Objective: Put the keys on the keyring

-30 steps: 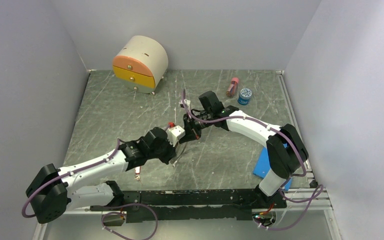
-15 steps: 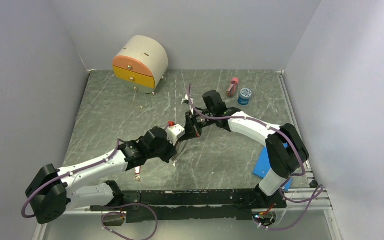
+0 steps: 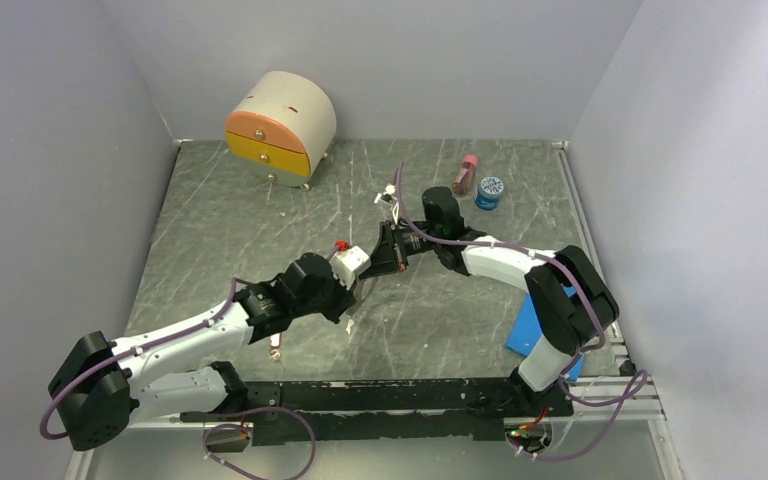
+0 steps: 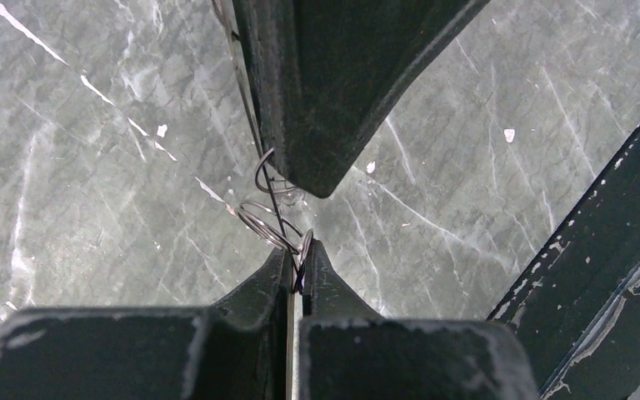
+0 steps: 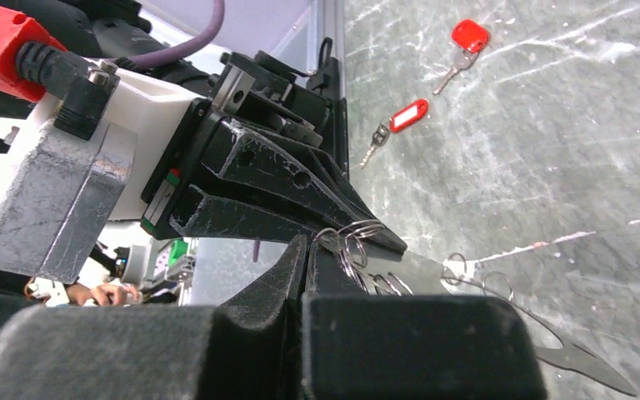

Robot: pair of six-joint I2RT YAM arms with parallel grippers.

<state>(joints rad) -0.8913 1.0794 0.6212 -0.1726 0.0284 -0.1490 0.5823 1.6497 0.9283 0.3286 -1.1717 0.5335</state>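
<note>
Grey marble table (image 3: 220, 250) | left jaws clamp keyring (image 4: 278, 220) | right jaws clamp small rings (image 5: 352, 237) | keys (image 5: 408, 115), bottle (image 3: 465, 175), jar (image 3: 490, 191) aside

- The left arm (image 3: 190, 335) starts at the bottom left and stretches low toward the middle.
- The right arm (image 3: 505, 262) starts at the bottom right, goes up, bends, and reaches left to the middle.
- The 2 wrists point at each other, tilted down.
- The left gripper (image 4: 296, 265) is pinched tight, with its 2 fingers pressed together.
- The right gripper (image 5: 307, 248) is pinched tight too.
- The 2 gripper tips are just beside each other, nearly tip to tip.
</note>
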